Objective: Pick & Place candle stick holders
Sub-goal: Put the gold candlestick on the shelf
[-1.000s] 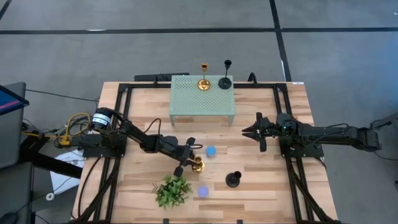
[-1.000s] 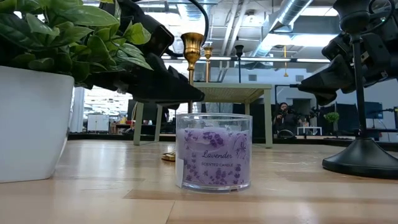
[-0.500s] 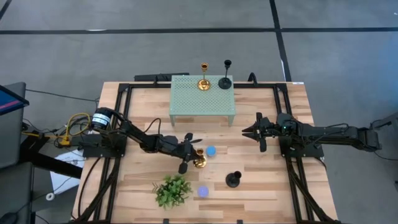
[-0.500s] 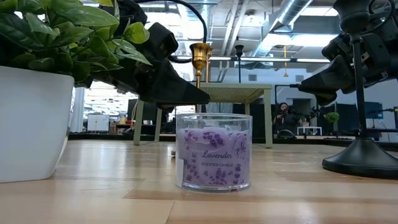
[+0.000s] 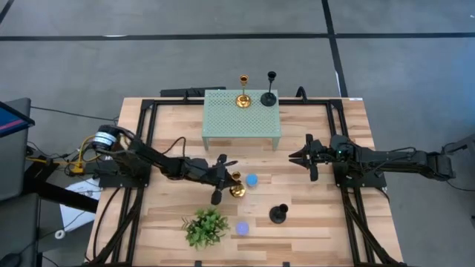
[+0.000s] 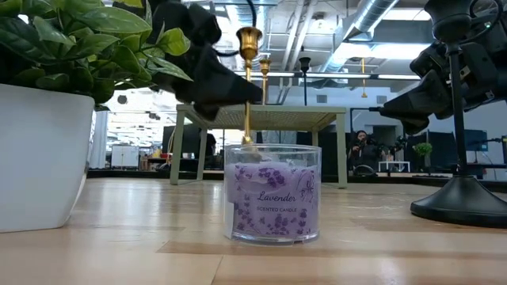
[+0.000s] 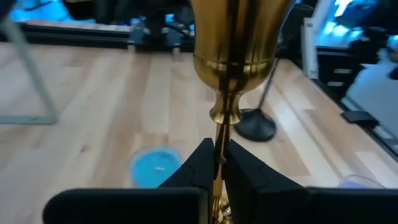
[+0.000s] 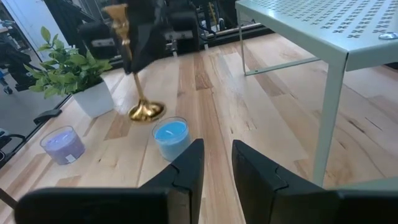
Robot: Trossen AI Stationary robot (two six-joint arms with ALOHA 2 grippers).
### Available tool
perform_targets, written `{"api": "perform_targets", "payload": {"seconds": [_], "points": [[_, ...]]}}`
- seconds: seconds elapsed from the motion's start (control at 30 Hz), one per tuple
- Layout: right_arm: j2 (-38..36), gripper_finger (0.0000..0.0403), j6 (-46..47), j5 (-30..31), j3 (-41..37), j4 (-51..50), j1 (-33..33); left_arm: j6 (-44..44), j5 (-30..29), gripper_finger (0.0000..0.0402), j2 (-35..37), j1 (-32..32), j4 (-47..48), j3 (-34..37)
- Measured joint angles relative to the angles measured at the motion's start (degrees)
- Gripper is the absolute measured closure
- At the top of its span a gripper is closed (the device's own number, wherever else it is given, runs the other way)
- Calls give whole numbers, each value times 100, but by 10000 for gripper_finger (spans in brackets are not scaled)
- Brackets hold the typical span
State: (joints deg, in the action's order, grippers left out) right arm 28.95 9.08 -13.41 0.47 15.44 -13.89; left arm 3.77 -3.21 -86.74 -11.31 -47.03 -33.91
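our left gripper (image 7: 219, 163) fingers pinch a gold holder's (image 5: 237, 187) thin stem; it could swing and slip. right gripper (image 5: 299, 156) waits, fingers slightly apart.

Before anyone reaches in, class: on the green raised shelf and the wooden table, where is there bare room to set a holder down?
The green shelf is bare in front of the gold holder and black holder at its back edge. The table is bare at its front right corner. It is crowded around the left gripper, candles and plant.
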Motion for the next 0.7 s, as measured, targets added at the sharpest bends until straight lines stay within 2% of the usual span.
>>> {"api": "perform_targets", "payload": {"seconds": [0.13,0.37,0.47,0.7], "points": [[2,327,0,0,0,0,-2,-23,-458,386,656,28,614,-13],[2,327,-17,0,0,0,-2,-217,-562,385,1549,360,1032,-273],[1,327,-17,0,0,2,-1,-504,-726,386,1697,592,1543,-585],[0,327,-15,0,0,-7,-2,-940,-886,384,1710,1310,2048,-1369]]}}
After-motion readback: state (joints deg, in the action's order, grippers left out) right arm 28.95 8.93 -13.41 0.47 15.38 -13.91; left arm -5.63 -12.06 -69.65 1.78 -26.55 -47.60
